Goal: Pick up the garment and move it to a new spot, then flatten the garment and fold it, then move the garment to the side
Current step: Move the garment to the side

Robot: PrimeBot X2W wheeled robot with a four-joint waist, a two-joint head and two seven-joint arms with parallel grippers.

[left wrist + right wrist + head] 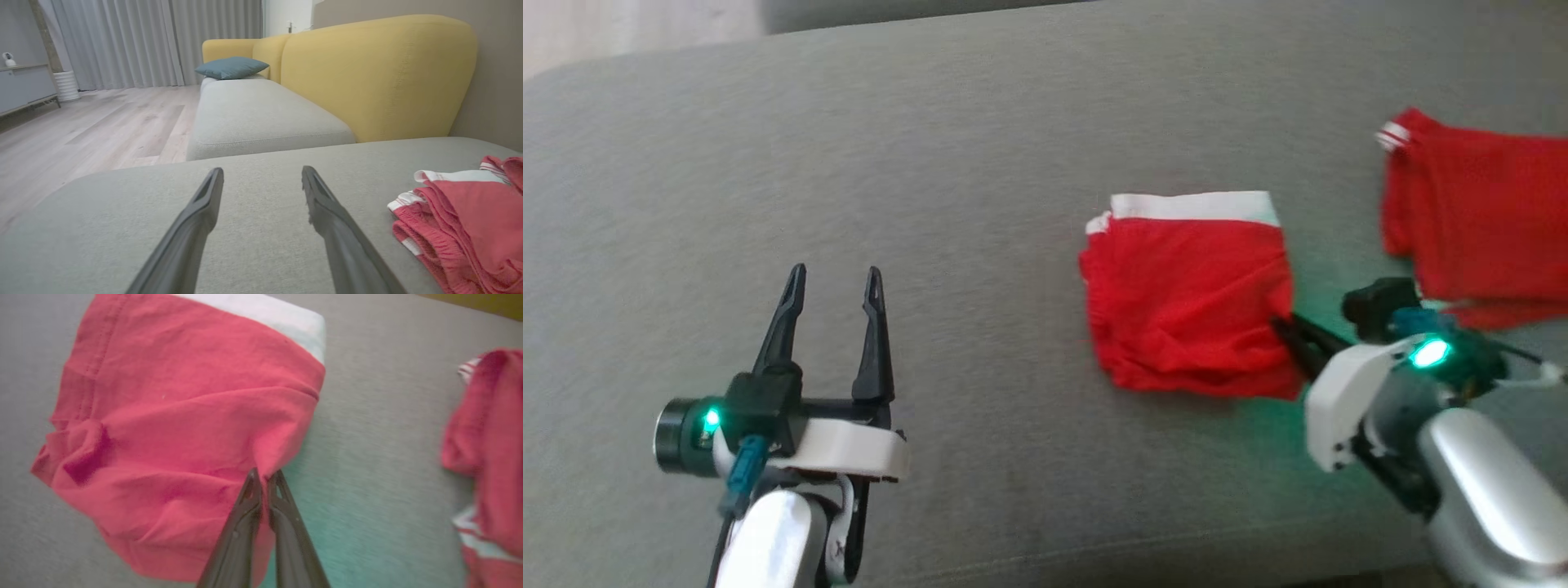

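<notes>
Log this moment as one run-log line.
right gripper: shut on folded red garment | left gripper: open, holding nothing | second red garment: apart, farther right

A: Where is there room on the sofa seat (980, 122)?

B: The left half and the far edge lie bare. Right of the middle a folded red garment (1188, 302) blocks the way. A second red garment (1478, 220) sits at the right edge, and a bare strip runs between them.

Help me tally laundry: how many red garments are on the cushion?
2. A folded red cloth garment with a white waistband lies centre-right, the right gripper shut on its right edge; a second red cloth garment lies farther right, partly out of frame.
</notes>
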